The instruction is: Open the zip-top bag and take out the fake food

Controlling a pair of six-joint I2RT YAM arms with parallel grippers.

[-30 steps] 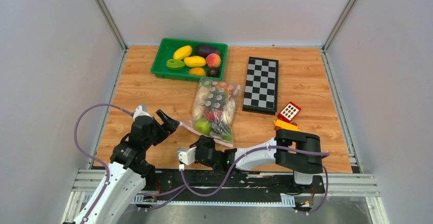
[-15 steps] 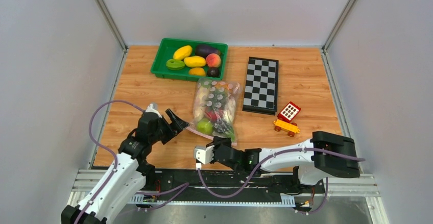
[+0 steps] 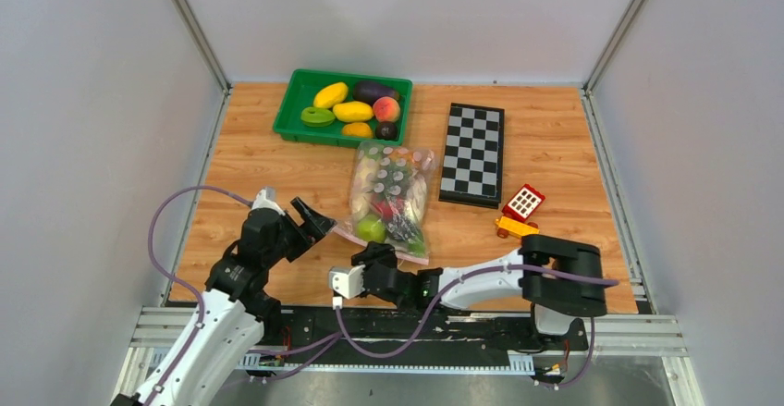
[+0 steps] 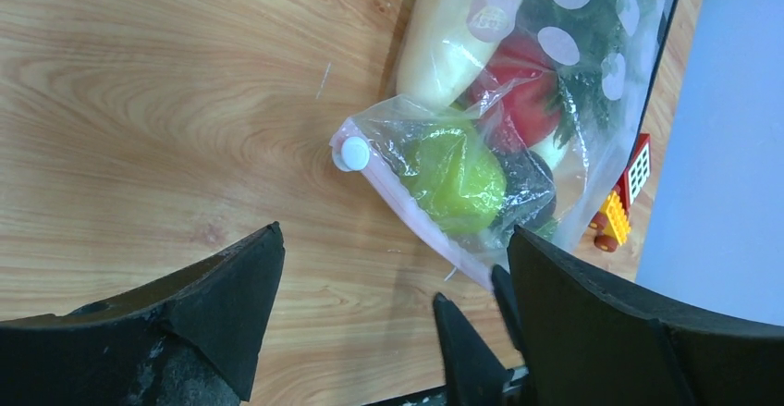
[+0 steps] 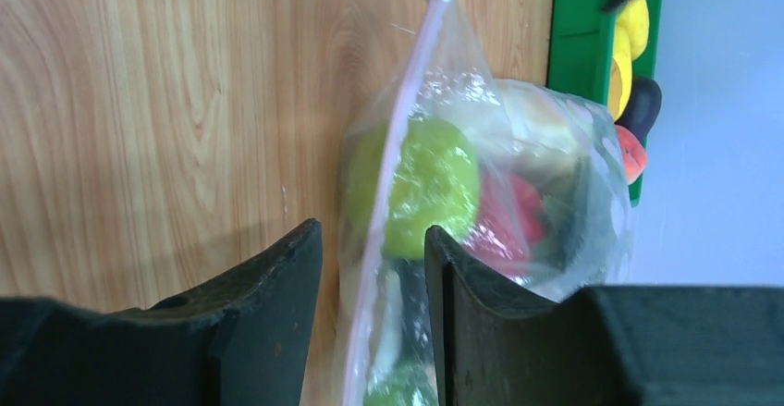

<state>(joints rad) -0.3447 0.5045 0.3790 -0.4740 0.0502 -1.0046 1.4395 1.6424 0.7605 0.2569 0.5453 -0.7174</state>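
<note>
The zip-top bag (image 3: 393, 189) lies flat mid-table, its pink zip strip (image 5: 398, 147) along the near edge, with a white slider (image 4: 354, 153) at the left corner. Through the plastic the fake food shows: a green pear (image 4: 458, 179), a red apple (image 4: 527, 101) and a long white radish (image 4: 453, 36). My right gripper (image 3: 386, 254) stands at the near edge, and in its wrist view the gripper (image 5: 372, 232) has parted jaws with the zip strip running between them, unpinched. My left gripper (image 3: 317, 221) hovers wide open just left of the slider corner, seen from its wrist (image 4: 396, 239) with bare table between its fingers.
A green tray (image 3: 287, 115) of yellow fruits, an eggplant and a peach sits behind the bag. A chessboard (image 3: 472, 153) lies to the right, with a red-yellow toy block car (image 3: 520, 214) in front of it. Grey walls enclose three sides.
The right gripper's jaws were nearly shut a moment ago and now stand apart around the zip edge. The right arm shifted right, then back left. The left gripper drew back slightly.
</note>
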